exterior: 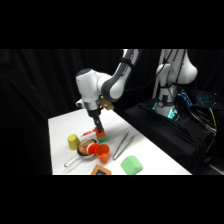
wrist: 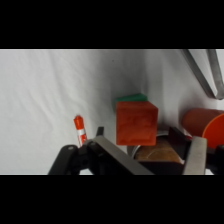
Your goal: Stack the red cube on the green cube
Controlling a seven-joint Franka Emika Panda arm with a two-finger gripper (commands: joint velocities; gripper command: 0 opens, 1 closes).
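the arm reaches down from the upper right over the white tabletop, and its hand hangs low at the middle of the clutter. in the wrist view the red cube sits below and ahead of the two fingers, which are wide open, so the hand is not pinching the red cube. right behind and under the red cube a sliver of the green cube shows, its top edge peeking past the red one; the two appear to be touching or nearly so, and i cannot tell whether the red cube rests fully on it. in the side view the red cube shows as an orange-red spot below the fingertips with a bit of green just below it. a red marker lies just beside the hand on the tabletop. an orange cup stands near the cubes, beside a bowl, with a yellow cup on the far side of the bowl. metal tongs lie on the tabletop to the other side, and a paler green rounded object sits near the front edge.
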